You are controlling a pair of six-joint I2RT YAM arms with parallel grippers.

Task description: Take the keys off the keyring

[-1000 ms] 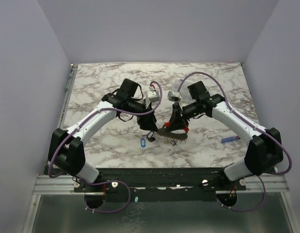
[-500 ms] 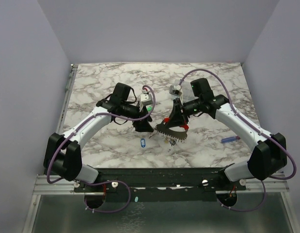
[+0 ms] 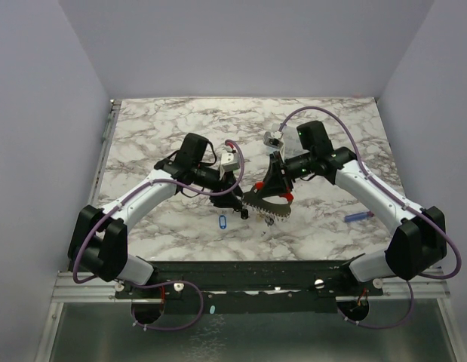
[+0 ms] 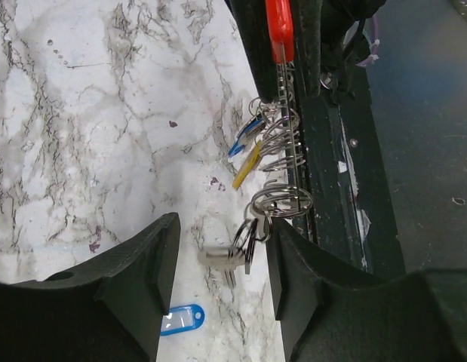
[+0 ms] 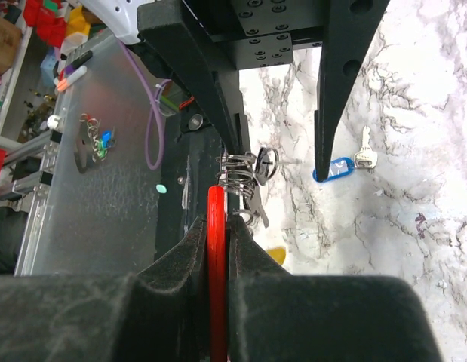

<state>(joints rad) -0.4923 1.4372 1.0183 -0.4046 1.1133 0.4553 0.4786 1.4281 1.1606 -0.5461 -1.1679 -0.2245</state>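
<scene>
Nearest the arm bases, we see a blue oval plastic tag [image 3: 222, 222] lying flat on the white marble-patterned table [image 3: 158, 121], with a small loose silver key [image 5: 364, 157] just beside it, both apart from the bunch. A blue-and-red pen-like stick [image 3: 356, 217] lies well to the right. Beyond the tag, the left gripper [image 4: 222, 234] stands with its fingers spread, straddling a flat silver metal key [image 4: 222, 260] at the lower end of the stacked thin wire keyrings [image 4: 284, 143]. A yellow tag [image 4: 247, 164] and a second blue tag [image 4: 244, 139] hang from this stack. Farther on, the right gripper [image 5: 216, 234] pinches a red plastic piece [image 4: 279, 30], the grip of a dark toothed plate, and the stack hangs from it.
</scene>
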